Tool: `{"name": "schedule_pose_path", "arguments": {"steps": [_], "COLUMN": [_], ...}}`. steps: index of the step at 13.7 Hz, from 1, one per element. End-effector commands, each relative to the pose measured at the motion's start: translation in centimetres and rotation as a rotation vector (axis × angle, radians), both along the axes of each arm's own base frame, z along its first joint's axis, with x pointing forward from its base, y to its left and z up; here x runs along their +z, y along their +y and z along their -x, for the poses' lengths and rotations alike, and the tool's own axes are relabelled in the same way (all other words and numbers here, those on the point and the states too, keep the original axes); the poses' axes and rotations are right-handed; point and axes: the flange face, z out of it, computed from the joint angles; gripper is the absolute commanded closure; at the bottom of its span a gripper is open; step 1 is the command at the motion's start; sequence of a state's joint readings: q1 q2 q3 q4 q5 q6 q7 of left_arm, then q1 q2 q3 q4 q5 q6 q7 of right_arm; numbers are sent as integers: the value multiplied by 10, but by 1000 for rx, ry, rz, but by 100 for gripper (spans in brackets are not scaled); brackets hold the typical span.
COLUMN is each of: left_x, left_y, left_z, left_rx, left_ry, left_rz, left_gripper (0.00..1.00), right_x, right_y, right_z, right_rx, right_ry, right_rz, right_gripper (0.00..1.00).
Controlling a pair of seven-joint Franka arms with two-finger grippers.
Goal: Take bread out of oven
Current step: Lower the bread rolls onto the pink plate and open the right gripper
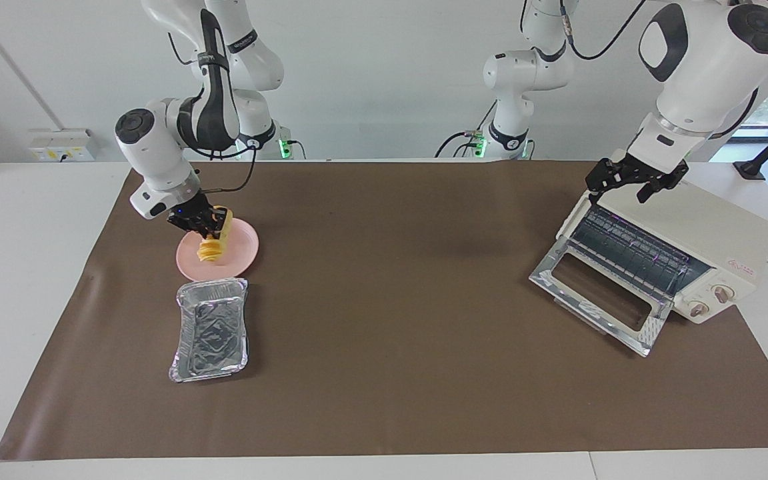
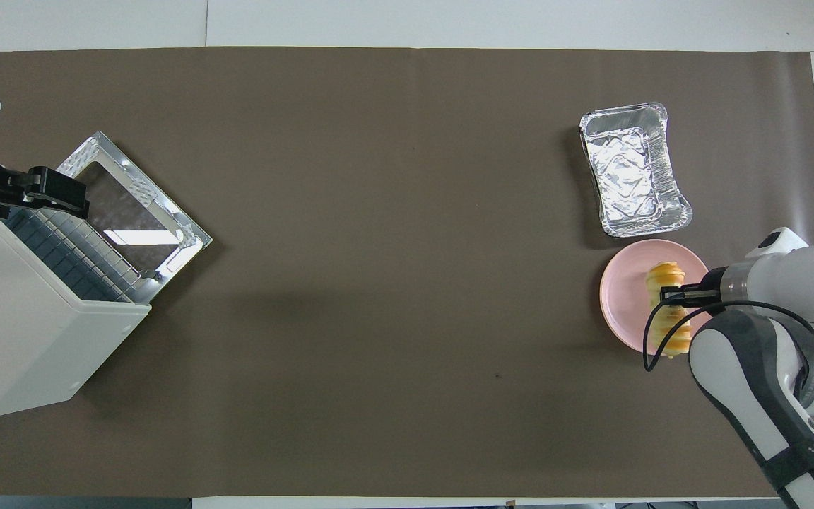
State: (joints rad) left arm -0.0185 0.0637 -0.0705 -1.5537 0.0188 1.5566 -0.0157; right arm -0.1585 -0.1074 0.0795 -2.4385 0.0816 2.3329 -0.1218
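Right pincer [image 1: 205, 225] is clamped on the bread [image 1: 211, 248], holding it tilted over the pink plate [image 1: 237, 250], which sits just beside the foil tray [image 1: 211, 331] on the table [image 1: 384, 373]. Left pincer [image 1: 631, 179] hangs spread wide above the oven [image 1: 717, 240], whose door lies folded down.

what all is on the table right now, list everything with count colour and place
bread: 1, golden-yellow, held in the right gripper over the pink plate
plate: 1, pink, toward the right arm's end of the table
foil tray: 1, silver, beside the plate, farther from the robots
oven: 1, cream-white, door open, toward the left arm's end
table cover: 1, brown, spread over the table
right gripper: 1, black, shut on the bread over the plate
left gripper: 1, black, open, over the oven's top, waiting
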Motion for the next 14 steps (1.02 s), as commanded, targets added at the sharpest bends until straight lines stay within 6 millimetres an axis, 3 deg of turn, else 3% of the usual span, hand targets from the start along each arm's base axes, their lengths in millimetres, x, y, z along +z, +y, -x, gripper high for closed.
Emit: {"name": "schedule_pose_path", "arguments": {"steps": [1,3,4,5,6,7,10,12,14], "left_x": [1,1,2,2,1,2,1,2,1], "left_y": [2,2,2,2,2,2,2,2,2], "left_z": [5,5,5,5,5,5,5,5,5], "left_rx": [15,15,15,15,15,15,15,15,15], "left_ry": [-6,-5,-8,-6,-5,-8,-5,-6,-6], "left_rz": [12,11,12,11,11,12,11,11,12], "left_gripper": [0,0,0,0,0,0,0,0,0], "right_x": [-15,-19,-19,-19,-20,-19,3,46,75], "right_y": [4,12,12,13,14,14,12,7,0], "right_z": [-6,-7,-7,-7,-7,-7,-26,-52,-63], "right_rx": [13,30,30,31,33,36,42,36,29], "right_ry": [-23,-22,-20,-20,-19,-16,-20,-14,-41], "right_rz": [0,0,-1,-1,-1,-1,-6,-14,-13], "right_gripper": [76,72,65,53,16,0,0,0,0]}}
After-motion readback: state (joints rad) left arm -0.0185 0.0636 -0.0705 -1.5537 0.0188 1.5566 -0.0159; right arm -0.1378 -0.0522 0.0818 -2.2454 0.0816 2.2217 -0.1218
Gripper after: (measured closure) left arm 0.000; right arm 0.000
